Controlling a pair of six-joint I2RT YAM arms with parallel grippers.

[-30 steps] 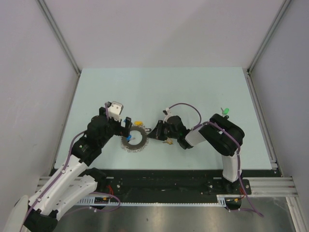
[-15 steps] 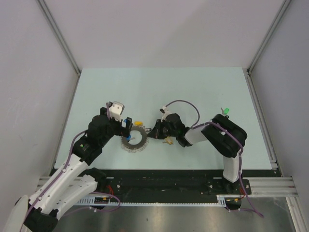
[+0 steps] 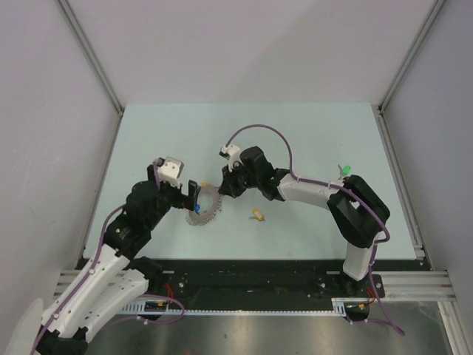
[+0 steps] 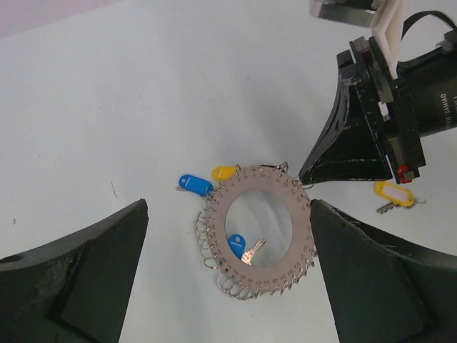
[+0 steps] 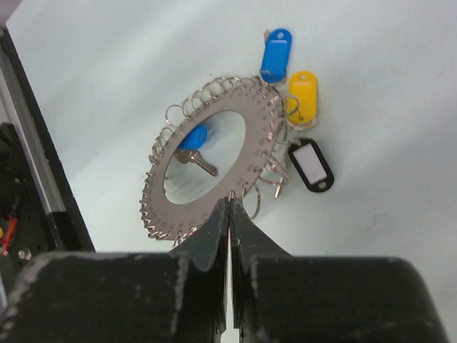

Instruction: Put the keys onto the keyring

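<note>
The keyring (image 3: 209, 210) is a grey toothed ring with small wire loops around its rim, lying left of the table's centre. It also shows in the left wrist view (image 4: 301, 229) and the right wrist view (image 5: 258, 143). My right gripper (image 5: 230, 201) is shut on the ring's rim, and shows from above (image 3: 222, 187). My left gripper (image 4: 228, 207) is open and empty, its jaws either side of the ring, and shows from above (image 3: 194, 198). A blue key (image 5: 191, 139) lies inside the ring's hole. Blue (image 5: 275, 50), yellow (image 5: 302, 89) and black (image 5: 311, 164) tags sit at the rim.
A loose yellow-capped key (image 3: 259, 215) lies on the table right of the ring, also in the left wrist view (image 4: 395, 194). A green-capped key (image 3: 343, 170) lies further right, beside my right arm. The table's front edge runs just below the ring.
My right gripper lifted its side of the ring, uncovering the yellow-capped key. The ring shifted slightly. My left gripper barely moved.
</note>
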